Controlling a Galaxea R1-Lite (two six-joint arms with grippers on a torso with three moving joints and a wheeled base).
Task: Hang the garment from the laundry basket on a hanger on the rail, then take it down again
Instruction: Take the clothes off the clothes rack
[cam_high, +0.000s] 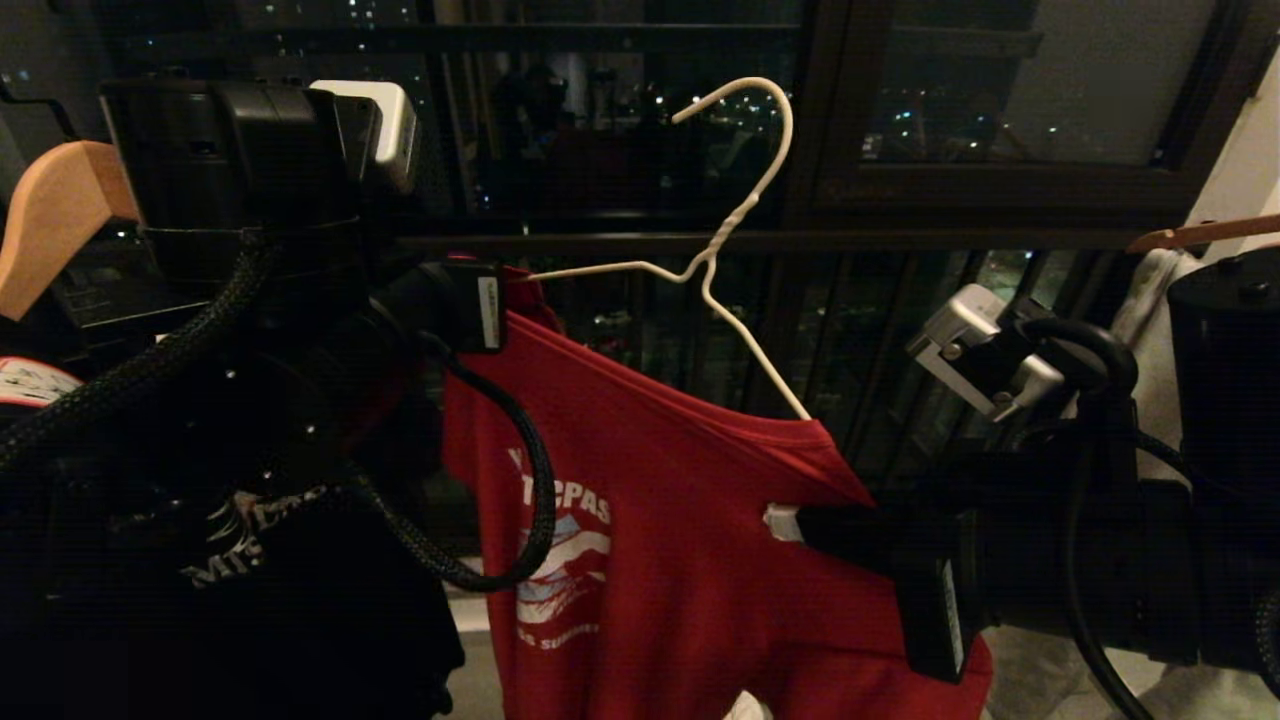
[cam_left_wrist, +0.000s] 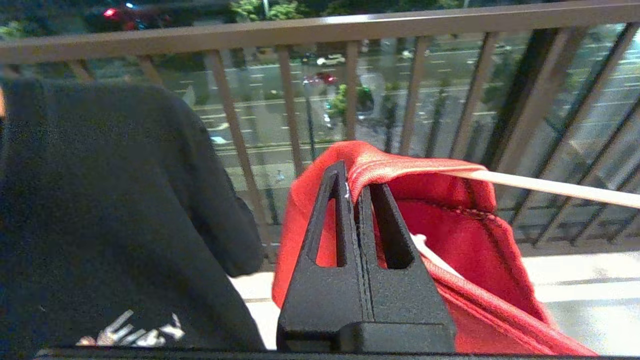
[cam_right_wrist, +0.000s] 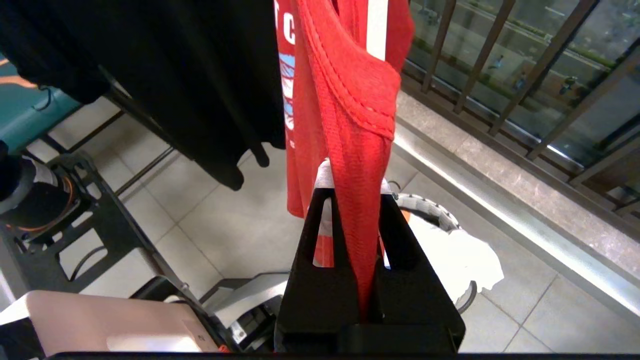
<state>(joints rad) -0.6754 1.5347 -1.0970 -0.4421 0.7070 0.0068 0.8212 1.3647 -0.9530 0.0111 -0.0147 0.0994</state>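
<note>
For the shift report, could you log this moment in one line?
left gripper: shut on red shirt | right gripper: shut on red shirt | hanger: off rail

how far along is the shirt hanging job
Done: the red T-shirt is out of the basket and threaded onto the white wire hanger. In hand: left pincer and right pincer are both shut on the shirt. Left: the hook hangs free, on no rail; hanging and taking down remain.

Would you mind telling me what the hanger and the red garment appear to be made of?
The hanger looks like thin wire with a matte white coating: its neck is twisted. The garment looks like soft knitted fabric, probably cotton: a fine rib texture and stitched hems show, and it drapes limply.
</note>
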